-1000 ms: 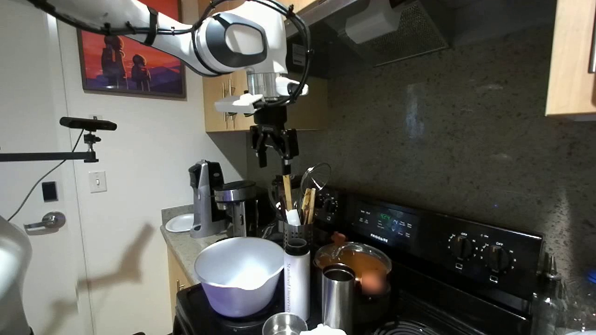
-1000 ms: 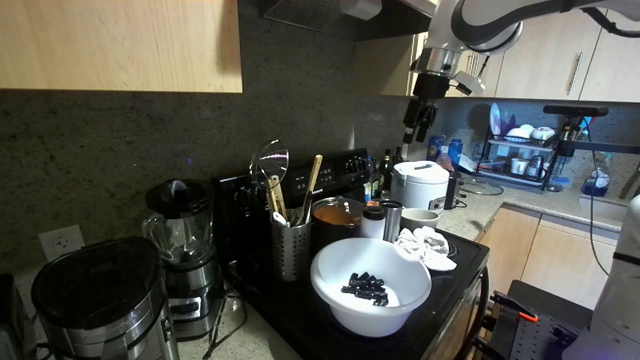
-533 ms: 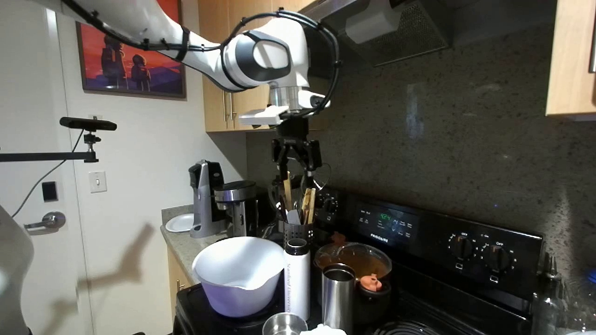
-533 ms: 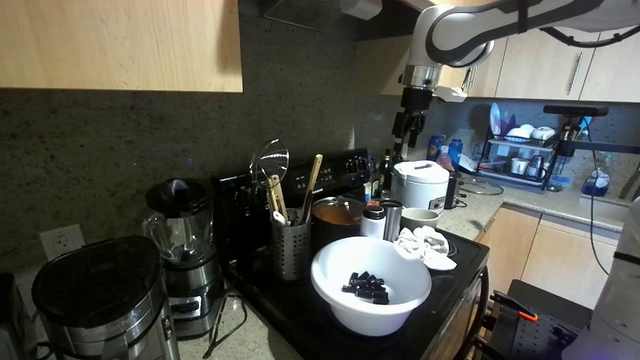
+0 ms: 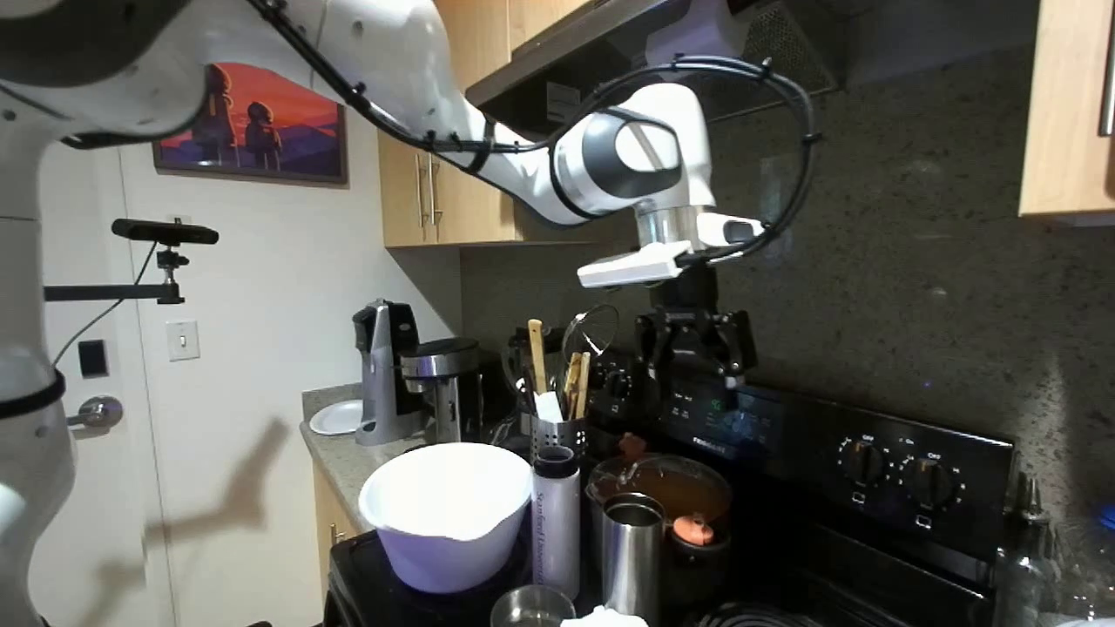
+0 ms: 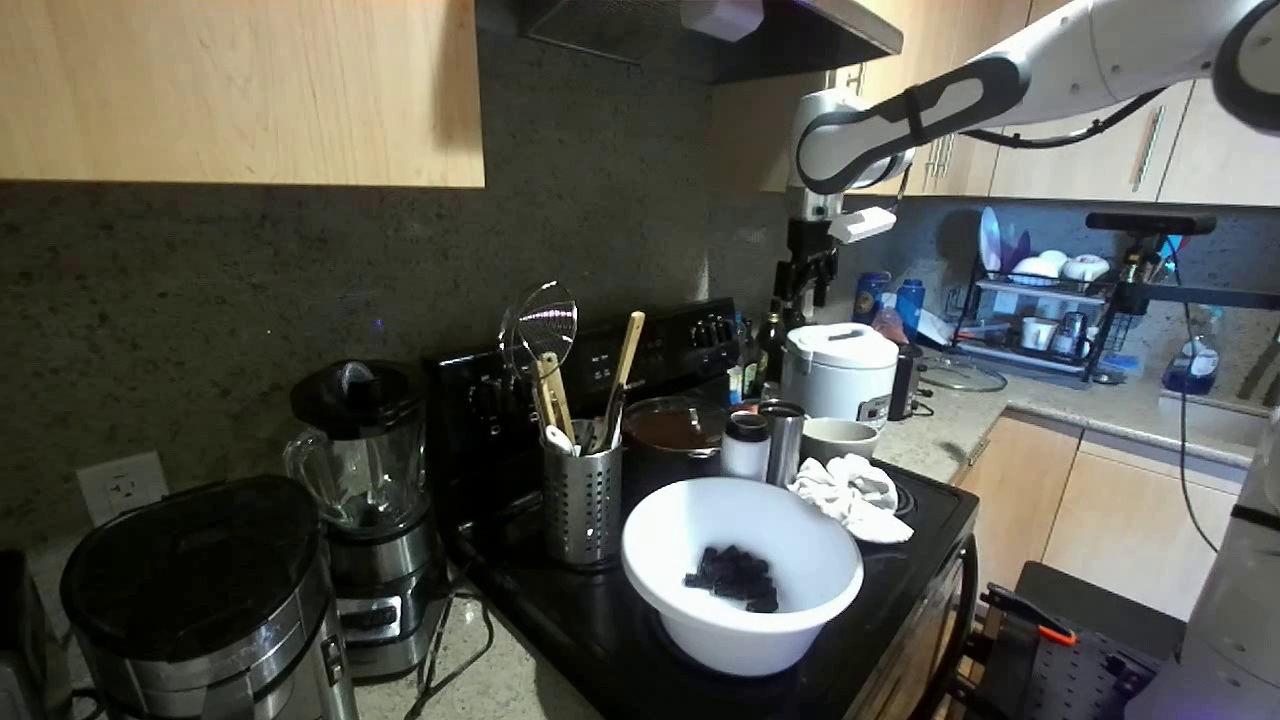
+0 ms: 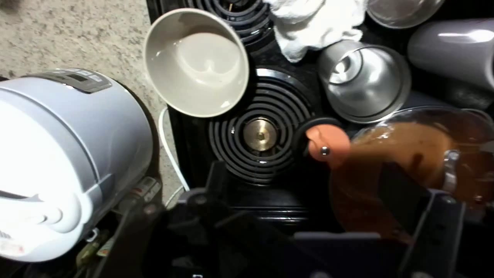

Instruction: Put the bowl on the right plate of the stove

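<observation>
The pot (image 6: 655, 472) stands on the stove (image 6: 595, 610), orange-brown under its clear lid (image 7: 409, 143). Higher than the pot and apart from it hangs the gripper (image 5: 694, 389), pointing down; its jaws stand wide, and in the wrist view one overlaps the pot while the other is on the side away from it. Next to the pot is a coil burner (image 7: 260, 133). Beyond that burner from the pot sits the cream bowl (image 7: 197, 73), by the stove's edge; it overlaps the burner in the wrist view, but whether it touches the coils cannot be told. An orange piece (image 7: 328, 143) shows between the pot and the burner. Just beside the pot stands the tumbler (image 5: 633, 562), and near both the bottle (image 5: 556, 540). The cloth (image 6: 850, 495) lies past the tumbler from the pot. On the opposite side of the pot from the burner, the canister (image 6: 582, 505) holds utensils (image 6: 627, 360). The white bowl (image 6: 745, 645), with black pieces (image 6: 735, 580) in it, stands near the pot too. Well apart from the pot, on the counter (image 7: 77, 38), is the rice cooker (image 6: 840, 375).
</observation>
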